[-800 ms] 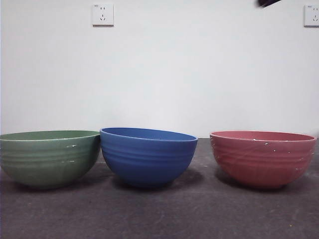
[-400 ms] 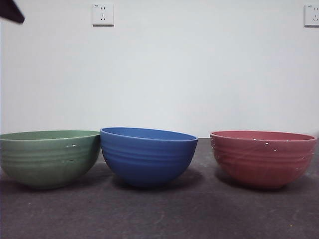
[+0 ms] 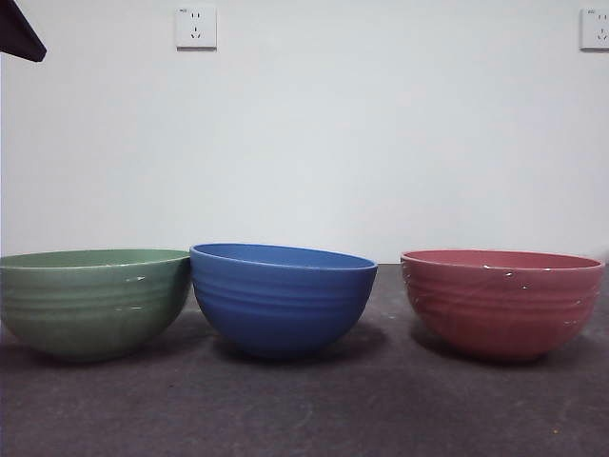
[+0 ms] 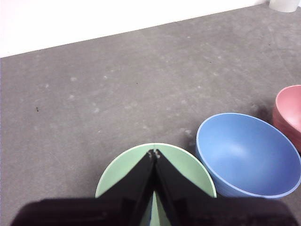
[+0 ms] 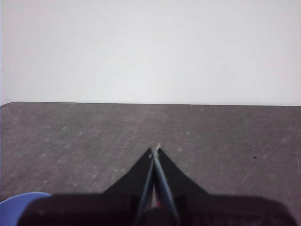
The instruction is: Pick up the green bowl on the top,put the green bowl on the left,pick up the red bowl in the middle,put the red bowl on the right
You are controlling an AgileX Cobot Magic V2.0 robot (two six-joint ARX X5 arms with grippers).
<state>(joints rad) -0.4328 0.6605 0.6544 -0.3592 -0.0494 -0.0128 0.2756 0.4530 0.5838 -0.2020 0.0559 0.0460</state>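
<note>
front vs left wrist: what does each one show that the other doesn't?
Front only: two wall sockets, the bowls' ridged outer walls, and the whole red bowl, standing apart from the blue bowl.

Left wrist only: that the left gripper above the green bowl is shut and empty, plus the bowls' bare insides.

Both: green, blue and red bowls in a row on the dark table, green touching blue.
</note>
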